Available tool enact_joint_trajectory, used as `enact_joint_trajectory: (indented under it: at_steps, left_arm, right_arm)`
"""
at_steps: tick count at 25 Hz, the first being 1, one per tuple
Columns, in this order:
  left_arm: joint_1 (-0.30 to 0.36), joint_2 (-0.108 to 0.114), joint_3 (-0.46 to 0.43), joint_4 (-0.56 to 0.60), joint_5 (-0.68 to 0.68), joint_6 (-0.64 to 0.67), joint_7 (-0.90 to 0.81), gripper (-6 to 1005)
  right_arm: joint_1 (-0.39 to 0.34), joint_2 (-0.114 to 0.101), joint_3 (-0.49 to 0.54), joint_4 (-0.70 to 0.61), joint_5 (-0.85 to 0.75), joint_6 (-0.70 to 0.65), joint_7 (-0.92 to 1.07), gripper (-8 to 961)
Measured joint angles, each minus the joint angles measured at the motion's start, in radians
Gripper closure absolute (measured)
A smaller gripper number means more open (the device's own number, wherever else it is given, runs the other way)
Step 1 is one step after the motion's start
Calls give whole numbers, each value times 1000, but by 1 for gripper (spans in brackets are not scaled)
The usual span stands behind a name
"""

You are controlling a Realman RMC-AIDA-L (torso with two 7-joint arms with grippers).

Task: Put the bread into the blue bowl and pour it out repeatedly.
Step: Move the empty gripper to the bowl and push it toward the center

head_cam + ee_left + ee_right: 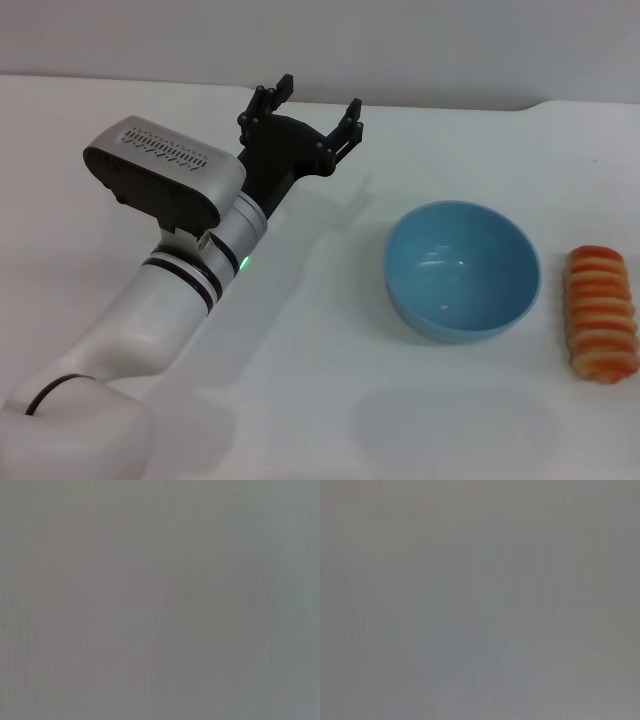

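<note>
White tabletop [330,400] carries the blue bowl [462,270], empty, with the bread [600,313] just beside it on the robot's right. A mis-grasp is likely, since the ridged loaf may roll or nudge the bowl. The left gripper [312,112] is held spread wide, empty, well apart from both. The right gripper is not seen.

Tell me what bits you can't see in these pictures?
- Right arm and its tool: absent from the head view; the right wrist view shows only plain grey.
- Left wrist view: plain grey too, nothing recognisable.
- Striped orange-and-cream toy bread loaf: its right side is cut off by the head view's edge.
- Glossy light-blue round bowl: its underside is hidden.
- Open black left tool: only the head view shows it.
</note>
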Motion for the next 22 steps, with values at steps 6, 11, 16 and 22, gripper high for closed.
enact_joint_trajectory:
  at_steps: [6, 11, 16, 22]
  left_arm:
    - [-1, 0, -3, -1, 0, 0, 0, 169]
    - [-4, 0, -4, -2, 0, 0, 0, 170]
    - [-10, 0, -4, -3, 0, 0, 0, 170]
    - [-11, 0, -4, -3, 0, 0, 0, 169]
  right_arm:
    - [1, 0, 0, -2, 0, 0, 3, 314]
    - [1, 0, 0, -3, 0, 1, 6, 315]
    - [2, 0, 1, -5, 0, 0, 8, 314]
    - [1, 0, 2, -5, 0, -1, 9, 314]
